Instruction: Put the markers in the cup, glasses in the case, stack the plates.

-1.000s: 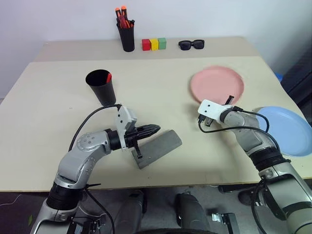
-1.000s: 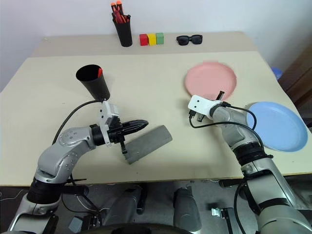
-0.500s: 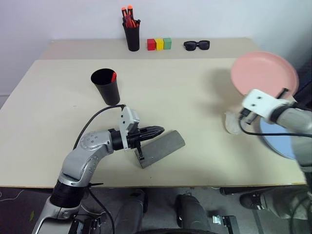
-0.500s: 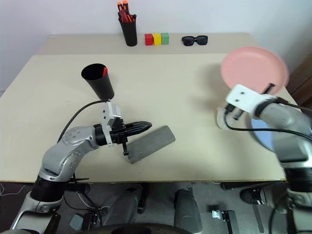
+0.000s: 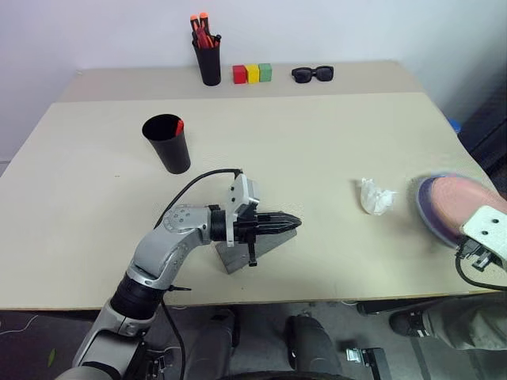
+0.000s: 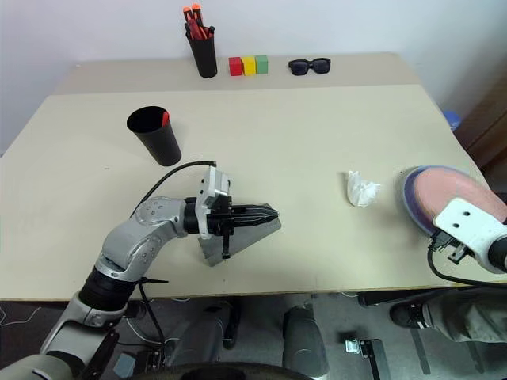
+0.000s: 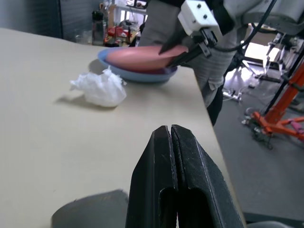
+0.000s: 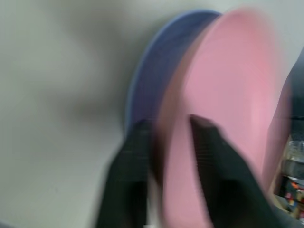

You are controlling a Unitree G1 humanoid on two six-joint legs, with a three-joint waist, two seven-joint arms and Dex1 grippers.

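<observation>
Pink plate (image 5: pixel 467 207): lies on blue plate (image 7: pixel 142 76), right gripper (image 8: pixel 168 142) parted astride its rim; best withdrawn straight. Left gripper (image 7: pixel 172 137) closed, empty, above case (image 5: pixel 252 247).

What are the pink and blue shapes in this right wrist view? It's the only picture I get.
Observer: Two plates. The pink plate lies on the blue plate at the right edge of the table.
Visitor: Is anything beside them?
Observer: A crumpled white tissue lies on the table just left of the plates.
Visitor: And the other hand?
Observer: The left hand is shut and points level over the grey case.
</observation>
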